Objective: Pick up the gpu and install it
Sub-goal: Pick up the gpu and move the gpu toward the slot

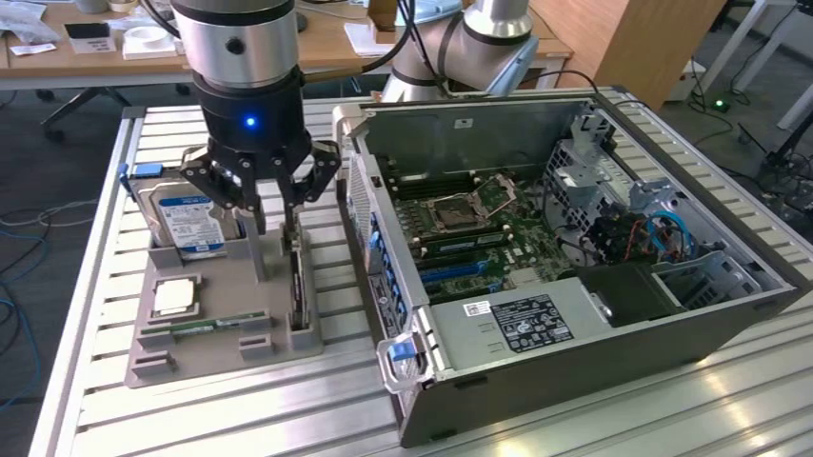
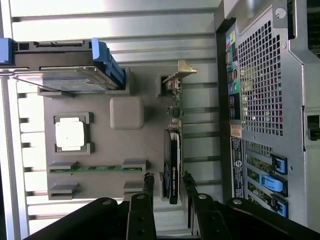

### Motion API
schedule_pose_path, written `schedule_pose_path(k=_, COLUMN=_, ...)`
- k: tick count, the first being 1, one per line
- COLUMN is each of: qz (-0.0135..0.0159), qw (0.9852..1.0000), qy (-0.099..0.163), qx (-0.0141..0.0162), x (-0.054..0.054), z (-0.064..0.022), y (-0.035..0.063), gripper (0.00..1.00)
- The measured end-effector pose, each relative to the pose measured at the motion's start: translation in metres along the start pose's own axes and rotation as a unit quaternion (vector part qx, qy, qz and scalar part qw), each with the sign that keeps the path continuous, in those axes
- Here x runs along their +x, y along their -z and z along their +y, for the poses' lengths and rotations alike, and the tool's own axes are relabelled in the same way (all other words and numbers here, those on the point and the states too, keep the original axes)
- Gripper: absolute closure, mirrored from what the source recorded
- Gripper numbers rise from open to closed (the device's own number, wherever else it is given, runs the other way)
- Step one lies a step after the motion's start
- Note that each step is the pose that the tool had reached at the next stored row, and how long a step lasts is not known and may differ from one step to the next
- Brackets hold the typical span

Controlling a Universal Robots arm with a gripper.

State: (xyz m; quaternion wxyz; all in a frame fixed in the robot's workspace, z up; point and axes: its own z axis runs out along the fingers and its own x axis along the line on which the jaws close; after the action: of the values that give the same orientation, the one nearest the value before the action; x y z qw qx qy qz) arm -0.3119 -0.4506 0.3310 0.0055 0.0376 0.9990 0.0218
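The claw (image 1: 278, 262) hangs straight down from the arm over the grey holder tray (image 1: 204, 357), its dark fingers (image 2: 148, 182) spread and held above the gpu (image 2: 173, 150). In the wrist view a sliver of space shows between each finger and the card, so the claw is lined up over it and is not pinching it.

The gpu stands on its long edge in a slot along the side of the tray nearest the computer case (image 1: 572, 314). Its tan-silver bracket (image 2: 182, 70) is at the end away from the fingers, and the fingers are above the opposite end, where the black cooler sits.

Other parts sit in the same tray:
- A silver hard drive (image 1: 188, 224) with a blue label and blue side rails stands upright in the far corner.
- A square processor chip (image 1: 174, 297) lies flat in its own pocket.
- A slim green RAM stick (image 1: 209, 326) lies in a narrow groove, near the front of the tray.

The tray rests on a slatted aluminium tabletop (image 1: 166, 419), just beside the case on the exterior view's left. The case lies on its side with the panel off, and its green motherboard, empty processor socket and blue slot latches face up
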Motion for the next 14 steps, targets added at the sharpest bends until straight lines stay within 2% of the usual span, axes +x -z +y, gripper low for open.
schedule_pose_path(k=7, qz=0.0, qw=1.0, qy=0.0, qx=0.0, x=-0.0001, z=0.0, y=0.0, gripper=0.63)
schedule_pose_path(k=8, qz=0.0, qw=1.0, qy=0.0, qx=0.0, x=-0.0001, z=0.0, y=0.0, gripper=0.57)
schedule_pose_path(k=10, qz=0.0, qw=1.0, qy=0.0, qx=0.0, x=-0.0001, z=0.0, y=-0.0002, gripper=0.57)
schedule_pose_path(k=14, qz=0.0, qw=1.0, qy=0.0, qx=0.0, x=0.0, z=-0.0002, y=-0.0057, gripper=0.57)
